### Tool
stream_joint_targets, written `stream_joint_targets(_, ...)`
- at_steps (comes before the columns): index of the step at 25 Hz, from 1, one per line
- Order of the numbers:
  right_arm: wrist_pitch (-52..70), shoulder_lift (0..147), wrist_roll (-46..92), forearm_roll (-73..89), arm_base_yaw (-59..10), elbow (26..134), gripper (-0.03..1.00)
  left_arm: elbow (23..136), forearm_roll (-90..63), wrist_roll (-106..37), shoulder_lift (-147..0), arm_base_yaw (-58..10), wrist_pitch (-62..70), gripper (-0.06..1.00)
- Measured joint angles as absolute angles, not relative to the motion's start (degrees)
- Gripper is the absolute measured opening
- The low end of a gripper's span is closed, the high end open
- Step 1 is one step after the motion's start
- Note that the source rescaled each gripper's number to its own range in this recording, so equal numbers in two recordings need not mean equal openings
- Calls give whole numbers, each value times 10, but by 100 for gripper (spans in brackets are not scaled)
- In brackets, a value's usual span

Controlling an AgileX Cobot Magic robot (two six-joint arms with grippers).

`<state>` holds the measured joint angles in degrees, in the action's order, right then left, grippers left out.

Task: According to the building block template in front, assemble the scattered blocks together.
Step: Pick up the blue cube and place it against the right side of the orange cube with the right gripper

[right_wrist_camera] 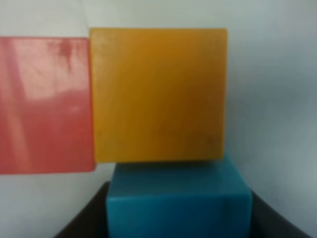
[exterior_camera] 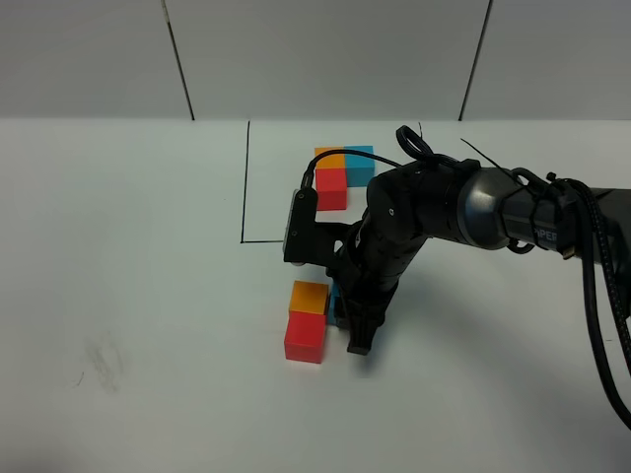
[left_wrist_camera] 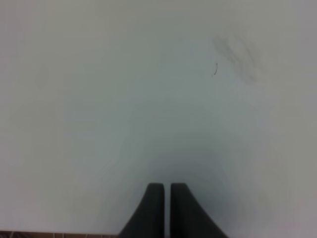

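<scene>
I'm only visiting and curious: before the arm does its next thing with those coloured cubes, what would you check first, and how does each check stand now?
1. Blue cube sits between the right gripper fingers: ok.
2. Blue cube touches the orange cube: ok.
3. Orange cube joined to the red cube: ok.
4. Layout matches the template: ok, same L shape.
5. Left gripper shut, away from the cubes: ok.
6. Blue cube flush and square: cannot tell.

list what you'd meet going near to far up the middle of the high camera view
red cube → orange cube → front line of the drawn black frame → template's red block → template's orange block, with its blue block beside it.
</scene>
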<state>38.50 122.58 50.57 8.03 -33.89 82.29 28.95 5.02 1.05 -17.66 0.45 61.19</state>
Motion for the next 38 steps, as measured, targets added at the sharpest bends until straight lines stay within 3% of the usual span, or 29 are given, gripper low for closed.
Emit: stream_joint_targets(38,380,1238,535,80,-339,823,56,290,50,9,-177,5,611,0)
